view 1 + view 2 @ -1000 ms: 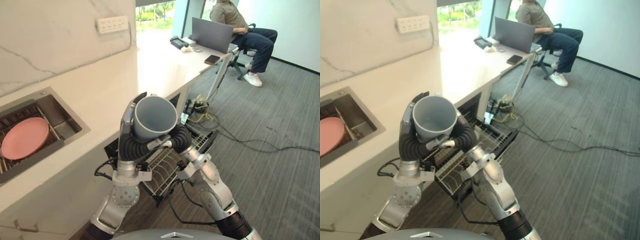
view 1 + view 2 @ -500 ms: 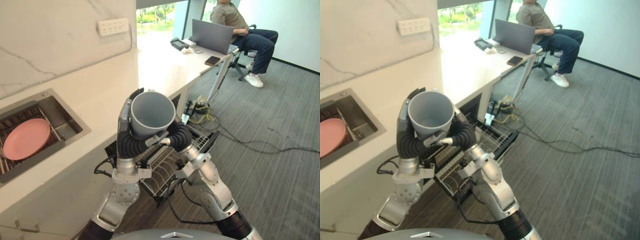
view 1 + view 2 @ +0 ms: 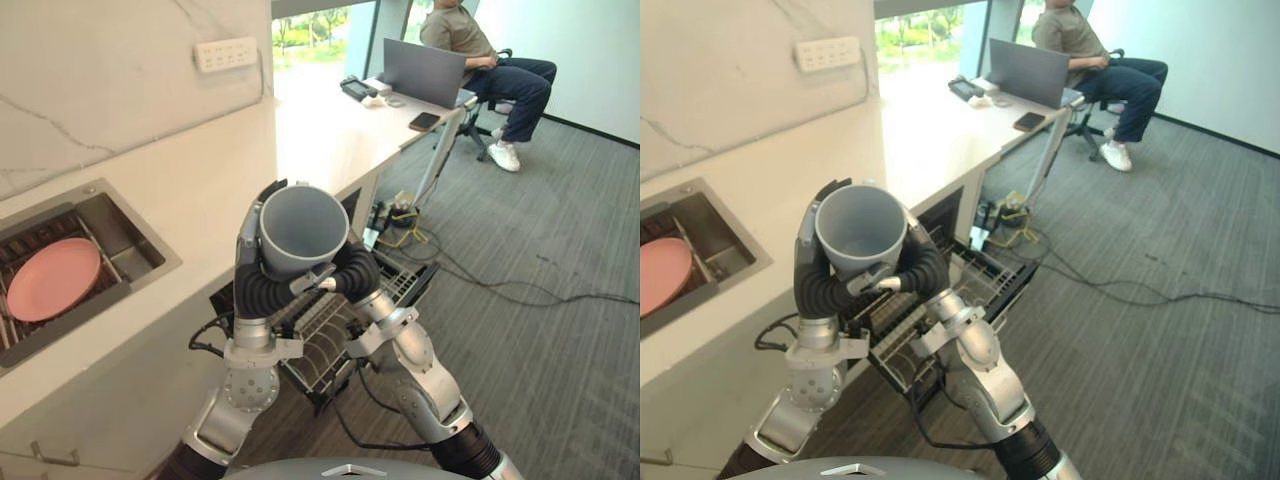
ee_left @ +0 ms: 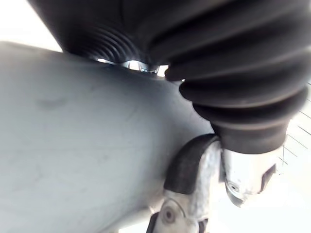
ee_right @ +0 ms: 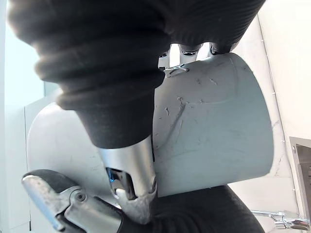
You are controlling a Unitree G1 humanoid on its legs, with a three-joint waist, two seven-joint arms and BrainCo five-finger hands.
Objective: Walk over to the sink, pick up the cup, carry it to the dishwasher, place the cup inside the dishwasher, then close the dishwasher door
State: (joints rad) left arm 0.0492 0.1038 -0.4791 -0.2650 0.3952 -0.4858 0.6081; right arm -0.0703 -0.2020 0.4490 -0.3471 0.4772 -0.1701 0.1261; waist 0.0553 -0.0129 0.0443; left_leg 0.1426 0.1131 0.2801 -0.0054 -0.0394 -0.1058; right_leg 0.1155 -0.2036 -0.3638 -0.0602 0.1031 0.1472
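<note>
A grey cup [image 3: 300, 228] stands upright in mid-air in front of the white counter, mouth up and empty. My left hand [image 3: 252, 270] wraps it from the left, fingers curled round its far side. From the right my right hand [image 3: 345, 272] lies open against the cup's lower wall. Up close, the cup's grey wall [image 4: 77, 145] lies against the left hand, and the scratched cup side [image 5: 214, 131] sits under the right hand's fingers [image 5: 131, 179]. Below the cup, the open dishwasher's wire rack [image 3: 330, 325] juts out from under the counter.
A sink [image 3: 120, 255] set in the counter [image 3: 200, 190] at left holds a pink plate [image 3: 50, 280]. A desk [image 3: 400, 100] with a laptop stands beyond, a seated person [image 3: 490, 60] at its far end. Cables [image 3: 500, 285] trail over grey carpet at right.
The cup and both hands have stayed nearly in place, rising slightly; the right forearm has shifted a little to the left.
</note>
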